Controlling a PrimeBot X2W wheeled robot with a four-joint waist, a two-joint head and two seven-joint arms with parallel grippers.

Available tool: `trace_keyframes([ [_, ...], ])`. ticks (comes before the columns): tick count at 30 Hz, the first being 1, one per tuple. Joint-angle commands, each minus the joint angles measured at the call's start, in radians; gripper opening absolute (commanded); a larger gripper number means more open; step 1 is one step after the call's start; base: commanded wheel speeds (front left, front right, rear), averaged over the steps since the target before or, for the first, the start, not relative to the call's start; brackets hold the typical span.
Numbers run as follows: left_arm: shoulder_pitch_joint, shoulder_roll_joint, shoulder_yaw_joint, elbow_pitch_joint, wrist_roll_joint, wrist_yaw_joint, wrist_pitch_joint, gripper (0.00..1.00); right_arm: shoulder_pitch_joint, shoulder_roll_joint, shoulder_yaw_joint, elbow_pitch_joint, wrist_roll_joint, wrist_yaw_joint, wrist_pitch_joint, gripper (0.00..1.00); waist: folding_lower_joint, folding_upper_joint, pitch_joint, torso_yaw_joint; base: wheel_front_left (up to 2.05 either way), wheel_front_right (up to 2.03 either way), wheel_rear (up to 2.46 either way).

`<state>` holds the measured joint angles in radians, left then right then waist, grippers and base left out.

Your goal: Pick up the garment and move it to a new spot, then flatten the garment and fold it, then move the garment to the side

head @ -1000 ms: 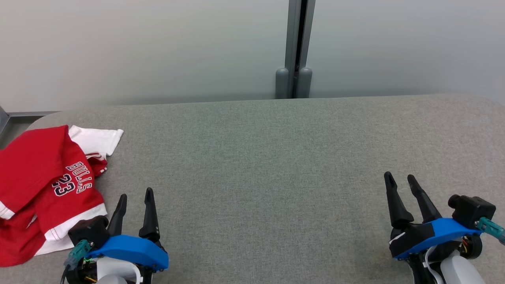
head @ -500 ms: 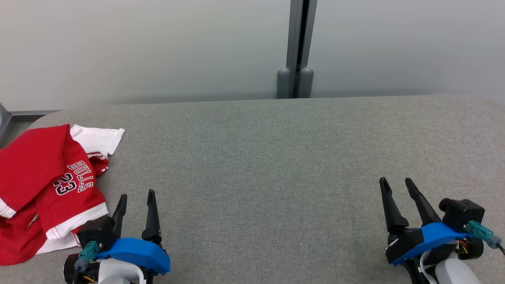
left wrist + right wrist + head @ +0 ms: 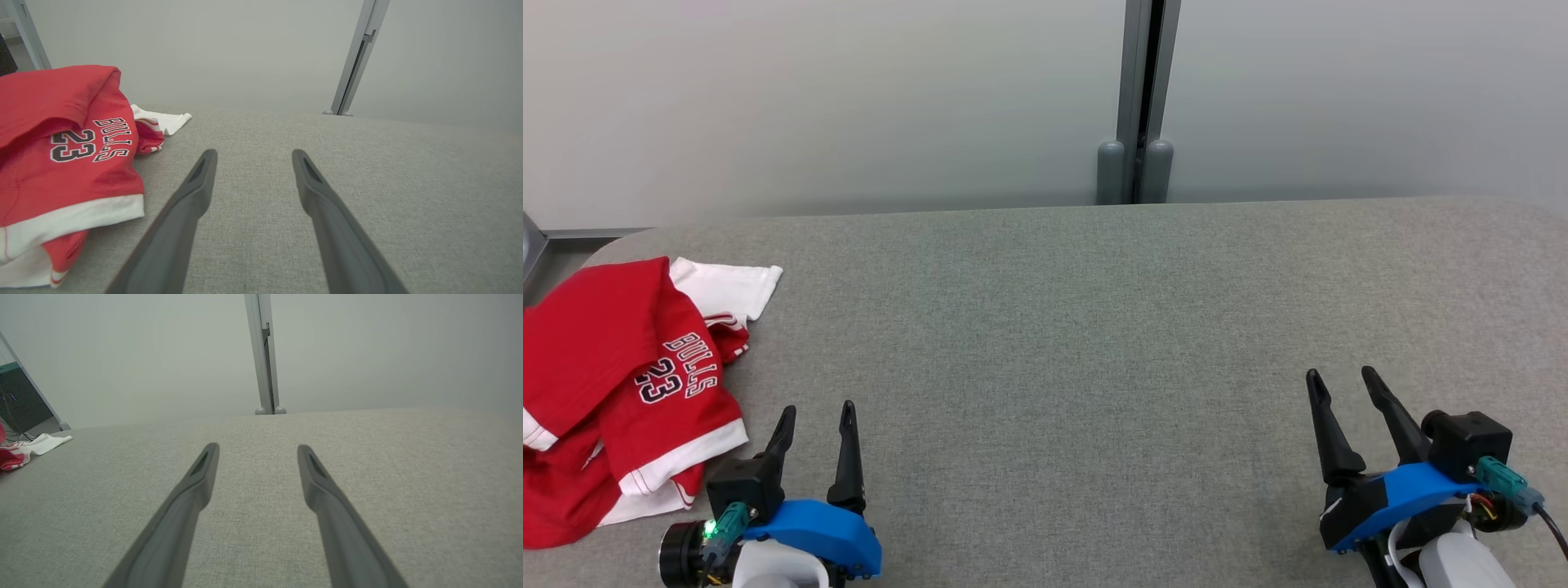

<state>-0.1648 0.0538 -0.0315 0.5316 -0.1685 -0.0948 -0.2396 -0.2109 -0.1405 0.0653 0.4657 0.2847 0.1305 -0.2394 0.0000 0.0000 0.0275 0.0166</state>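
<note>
Garment partly beyond left edge

"BULLS" and "23" on the red garment

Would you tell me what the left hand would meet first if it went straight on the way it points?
Probably the pale panel behind the table; the left hand points past the red jersey, which lies to its left.
</note>
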Motion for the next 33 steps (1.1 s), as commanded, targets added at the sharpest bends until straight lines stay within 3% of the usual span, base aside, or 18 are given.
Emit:
trace_keyframes([
  [1,-0.009,-0.001,0.001,0.006,0.021,-0.002,-0.008,1.0,-0.003,0.0,-0.002,0.009,-0.024,0.0,-0.008,1.0,0.0,0.0,0.0,0.001,0.0,0.0,0.0],
  [12,-0.012,-0.003,0.003,0.034,0.089,-0.004,-0.027,1.0,-0.015,0.014,-0.026,0.06,-0.097,0.0,-0.027,1.0,0.0,0.0,0.007,0.004,0.0,0.0,0.0],
  [23,-0.01,-0.003,0.001,0.037,0.08,-0.005,-0.027,1.0,-0.02,0.004,-0.014,0.064,-0.095,0.0,-0.027,1.0,0.0,0.0,0.02,0.02,0.0,0.0,0.0],
  [33,-0.002,-0.002,0.01,0.037,0.033,0.028,-0.027,1.0,-0.038,-0.008,0.027,0.052,-0.079,0.0,-0.026,1.0,0.0,0.0,0.074,0.179,0.0,0.0,0.0],
])
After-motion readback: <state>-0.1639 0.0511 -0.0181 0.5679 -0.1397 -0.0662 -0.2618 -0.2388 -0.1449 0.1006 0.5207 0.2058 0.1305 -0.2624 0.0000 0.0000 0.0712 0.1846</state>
